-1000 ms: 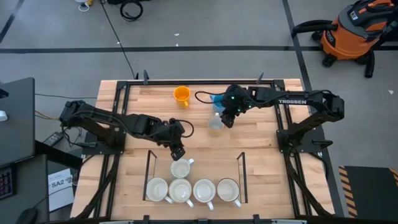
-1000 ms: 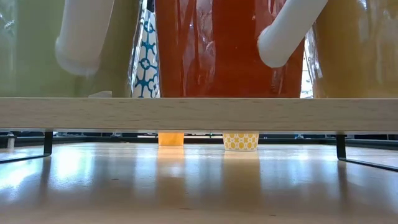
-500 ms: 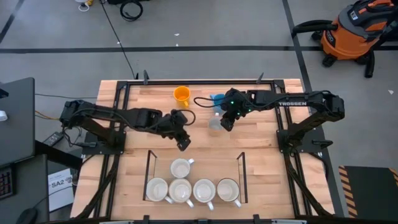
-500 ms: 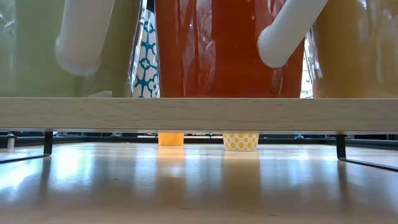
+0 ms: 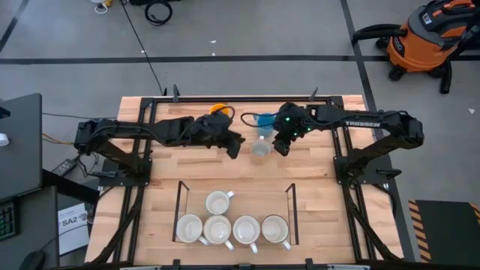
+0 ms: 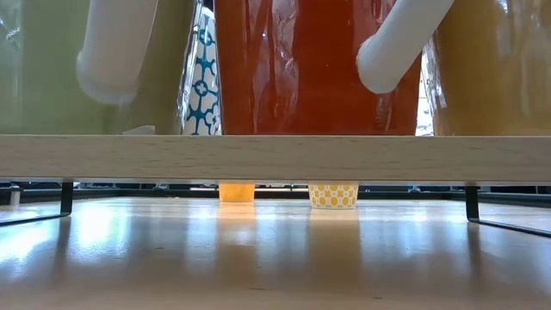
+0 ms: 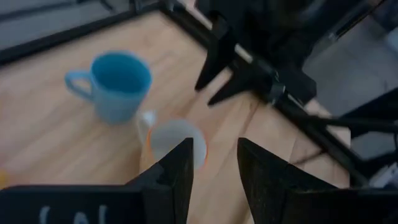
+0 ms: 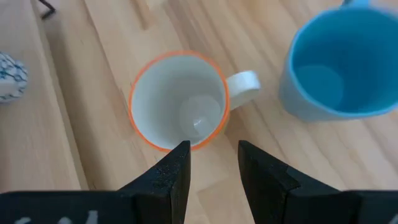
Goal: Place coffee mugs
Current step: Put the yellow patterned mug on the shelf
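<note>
A white mug with an orange rim (image 5: 260, 149) stands upright on the table, mid-far. A blue mug (image 5: 264, 121) stands just beyond it. An orange mug (image 5: 218, 111) is partly hidden by my left arm. Several white mugs (image 5: 232, 229) sit in the rack near the table's near edge. My left gripper (image 5: 235, 144) hovers left of the orange-rimmed mug (image 7: 171, 140), open. My right gripper (image 5: 283, 146) is just right of that mug (image 8: 180, 99), open, with its fingertips near the rim. The blue mug (image 8: 339, 62) shows beside it.
A black metal frame (image 5: 180, 210) bounds the rack holding the white mugs. The low view looks under the rack's wooden board (image 6: 275, 157) to the orange mug (image 6: 237, 191) and a yellow-patterned mug (image 6: 333, 195). Bare wood lies between the rack and the two grippers.
My left gripper has risen from the rack's far mug and swung toward the far edge and right, ending beside the orange-rimmed mug. My right gripper has drawn back a little toward the table's right. The mug has stayed where it was.
</note>
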`<state>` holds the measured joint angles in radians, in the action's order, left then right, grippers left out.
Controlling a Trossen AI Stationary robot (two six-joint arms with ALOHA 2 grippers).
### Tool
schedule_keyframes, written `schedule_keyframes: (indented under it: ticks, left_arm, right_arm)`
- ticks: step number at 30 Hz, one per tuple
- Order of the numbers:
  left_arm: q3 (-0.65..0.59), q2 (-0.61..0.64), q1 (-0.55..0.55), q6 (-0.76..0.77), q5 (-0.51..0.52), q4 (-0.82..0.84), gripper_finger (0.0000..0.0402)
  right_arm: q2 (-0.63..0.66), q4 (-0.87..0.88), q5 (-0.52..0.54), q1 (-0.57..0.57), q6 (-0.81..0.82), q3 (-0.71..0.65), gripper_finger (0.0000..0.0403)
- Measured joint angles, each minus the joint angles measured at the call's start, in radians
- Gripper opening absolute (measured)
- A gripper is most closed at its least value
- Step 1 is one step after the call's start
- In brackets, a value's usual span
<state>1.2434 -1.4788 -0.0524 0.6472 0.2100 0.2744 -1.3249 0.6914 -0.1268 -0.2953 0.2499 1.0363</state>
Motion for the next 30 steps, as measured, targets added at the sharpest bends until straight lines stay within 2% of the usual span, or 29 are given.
schedule_keyframes:
  ticks: [5, 19, 30]
  left_arm:
    - [0.0, -0.066, -0.04, -0.013, -0.02, -0.141, 0.013]
    - [0.0, -0.285, -0.081, -0.004, -0.043, -0.143, 0.013]
    - [-0.001, -0.368, -0.08, 0.008, -0.043, -0.147, 0.013]
  right_arm:
    - [0.068, -0.002, 0.002, -0.038, -0.014, 0.0, 0.0139]
    - [0.1, -0.005, 0.003, -0.112, -0.018, 0.0, 0.0139]
    - [0.1, -0.009, 0.003, -0.115, -0.043, 0.0, 0.0139]
